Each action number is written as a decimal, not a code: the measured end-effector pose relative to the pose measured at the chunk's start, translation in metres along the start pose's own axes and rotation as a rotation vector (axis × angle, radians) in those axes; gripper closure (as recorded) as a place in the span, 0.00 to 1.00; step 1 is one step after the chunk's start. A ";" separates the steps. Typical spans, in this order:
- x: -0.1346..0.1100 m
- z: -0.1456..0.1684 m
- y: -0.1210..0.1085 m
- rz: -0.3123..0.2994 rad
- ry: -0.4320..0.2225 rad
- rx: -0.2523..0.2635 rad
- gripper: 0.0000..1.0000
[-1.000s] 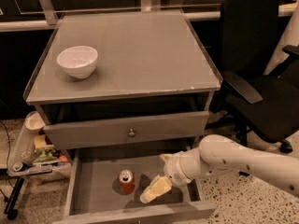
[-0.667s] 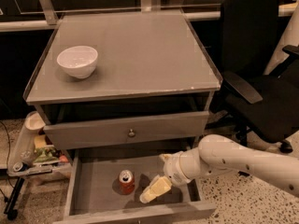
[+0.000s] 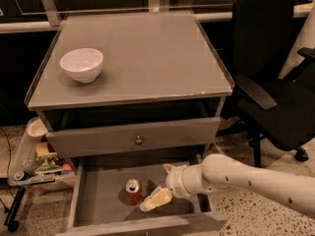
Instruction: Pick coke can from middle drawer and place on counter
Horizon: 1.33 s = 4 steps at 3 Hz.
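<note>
While beside coke can (image 3: pixel 133 191), end effector (image 3: pixel 156 188)

Gripper (image 3: pixel 156 187) in middle drawer (image 3: pixel 100 190), fingers (image 3: pixel 156 199) apart, just beside coke can (image 3: pixel 133 191)

The red can (image 3: pixel 133 191) with a silver top stands upright in the open grey drawer (image 3: pixel 98 195), near its front edge. The flat grey counter (image 3: pixel 147 53) is above. The gripper (image 3: pixel 154 187) is just right of the can, fingers apart.

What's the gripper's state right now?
Gripper: open, holding nothing, down in the drawer just right of the can.
</note>
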<state>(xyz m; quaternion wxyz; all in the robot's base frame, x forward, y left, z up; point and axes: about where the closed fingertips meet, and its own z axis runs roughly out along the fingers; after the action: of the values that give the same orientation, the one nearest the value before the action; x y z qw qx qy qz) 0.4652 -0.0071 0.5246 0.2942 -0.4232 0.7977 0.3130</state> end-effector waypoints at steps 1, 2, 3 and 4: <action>0.012 0.031 -0.019 0.013 -0.042 0.052 0.00; 0.013 0.033 -0.020 0.016 -0.043 0.052 0.00; 0.011 0.055 -0.014 0.004 -0.072 0.025 0.00; 0.002 0.079 -0.007 -0.009 -0.115 -0.001 0.00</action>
<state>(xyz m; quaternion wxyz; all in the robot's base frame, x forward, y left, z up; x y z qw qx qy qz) 0.4867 0.0481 0.4713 0.3408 -0.4082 0.7774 0.3361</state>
